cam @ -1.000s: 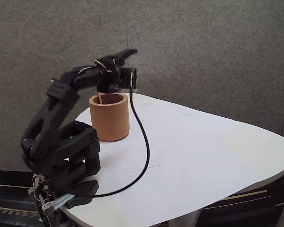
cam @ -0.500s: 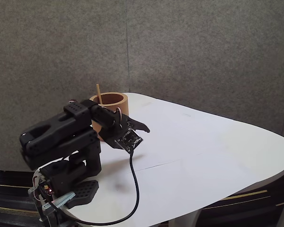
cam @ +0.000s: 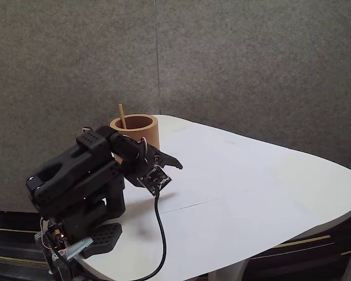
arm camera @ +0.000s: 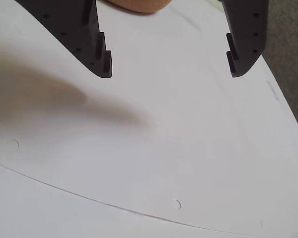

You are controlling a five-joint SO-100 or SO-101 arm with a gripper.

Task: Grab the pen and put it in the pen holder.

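Fixed view. We are seeing the black arm [cam: 76,175] folding low over its base at the near left corner of the white table [cam: 251,193]. The gripper [cam: 164,163] is pointing mostly down, tilted to the right, hanging just above the tabletop. Its fingers [cam: 171,160] are looking spread, and nothing is sitting between them. A black cable [cam: 159,234] is hanging from the wrist and curving down toward the near edge of the table.

The pen holder [cam: 141,126] is standing upright on the far left part of the table, just behind the arm; the arm is covering its lower part. The pen [cam: 121,115] is standing inside it, leaning against the left inner wall, and its top is poking above the rim. A grey fabric wall [cam: 251,70] is closing the scene behind the table.

Wrist view. We are looking down at the white table [arm camera: 154,148] between two dark fingertips, one [arm camera: 102,62] at the upper left and one [arm camera: 236,62] at the upper right. They are standing wide apart, the gripper [arm camera: 169,67] holding nothing. A sliver of the orange-brown pen holder [arm camera: 139,5] is showing at the top edge, beyond the fingertips. A soft shadow is lying across the left part of the tabletop. A thin curved line is running across the near part of the surface. The grey fabric wall is showing at the far right past the table edge.
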